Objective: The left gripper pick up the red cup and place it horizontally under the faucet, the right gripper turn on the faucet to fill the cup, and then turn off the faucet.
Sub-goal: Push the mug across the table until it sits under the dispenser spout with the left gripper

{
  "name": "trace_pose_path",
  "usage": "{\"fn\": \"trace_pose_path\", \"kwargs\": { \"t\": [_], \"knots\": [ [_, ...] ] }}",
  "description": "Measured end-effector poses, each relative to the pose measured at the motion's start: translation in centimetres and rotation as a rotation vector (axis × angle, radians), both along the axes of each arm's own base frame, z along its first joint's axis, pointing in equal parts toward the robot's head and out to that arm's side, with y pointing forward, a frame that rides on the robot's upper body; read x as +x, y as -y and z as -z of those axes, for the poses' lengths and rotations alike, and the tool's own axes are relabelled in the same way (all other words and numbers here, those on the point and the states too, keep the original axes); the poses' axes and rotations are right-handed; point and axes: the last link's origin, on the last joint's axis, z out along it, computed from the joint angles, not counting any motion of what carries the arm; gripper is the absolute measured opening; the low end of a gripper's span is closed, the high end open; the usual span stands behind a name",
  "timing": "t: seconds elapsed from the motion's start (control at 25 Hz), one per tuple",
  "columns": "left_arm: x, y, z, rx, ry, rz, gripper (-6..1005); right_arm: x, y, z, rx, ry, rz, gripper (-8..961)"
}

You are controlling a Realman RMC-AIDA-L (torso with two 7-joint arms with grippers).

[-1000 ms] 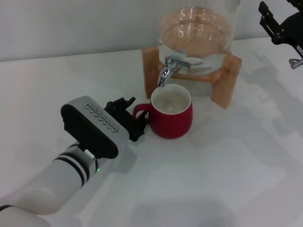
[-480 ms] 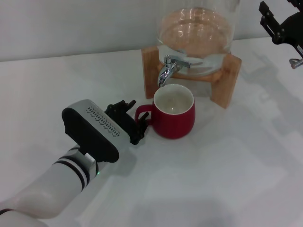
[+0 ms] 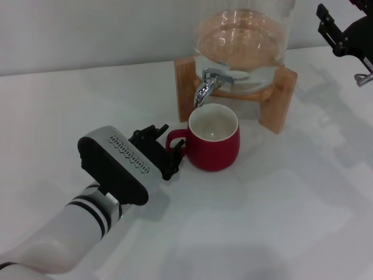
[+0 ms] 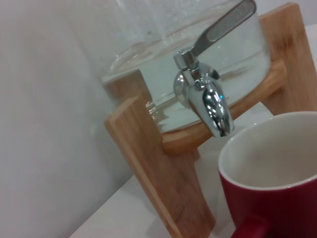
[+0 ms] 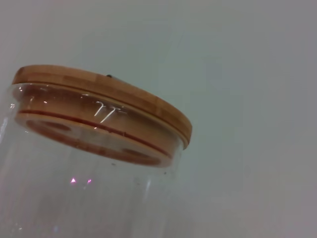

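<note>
writing was nowhere legible: the only mark in sight was a row of dark marks along the grey casing on the left arm, and it spelled nothing readable. the left gripper (image 3: 165, 150) sat low on the white table (image 3: 280, 210), its short black fingers at the loop handle of the red cup (image 3: 213, 140); whether they pinched the handle or merely flanked it could not be told, since the handle and the fingers overlapped in the head view and the left wrist view showed no fingers at all. the red cup stood upright on the table just in front of the wooden stand (image 3: 278, 99), its white inside open to the camera, with the spout of the faucet (image 3: 205, 86) directly above the far rim. in the left wrist view the faucet (image 4: 208, 94) hung beside the cup's rim (image 4: 270, 163), lever slanting up against the glass jar (image 3: 242, 41). the jar's top was cut off by the head view's upper edge. the right gripper (image 3: 344, 35) hung high at the far right, beside the jar and well apart from the faucet, partly cropped; its finger state could not be made out. its wrist view showed only the jar's wooden lid (image 5: 104, 99).
</note>
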Motion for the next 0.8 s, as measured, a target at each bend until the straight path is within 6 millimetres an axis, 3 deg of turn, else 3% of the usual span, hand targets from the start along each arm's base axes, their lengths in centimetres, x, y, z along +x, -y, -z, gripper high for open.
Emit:
{"fn": "trace_pose_path", "kwargs": {
  "t": [0.8],
  "knots": [
    [0.18, 0.64, -0.54, 0.041, 0.092, -0.033, 422, 0.17, 0.34, 0.13, -0.008, 0.008, -0.003, 633]
  ]
}}
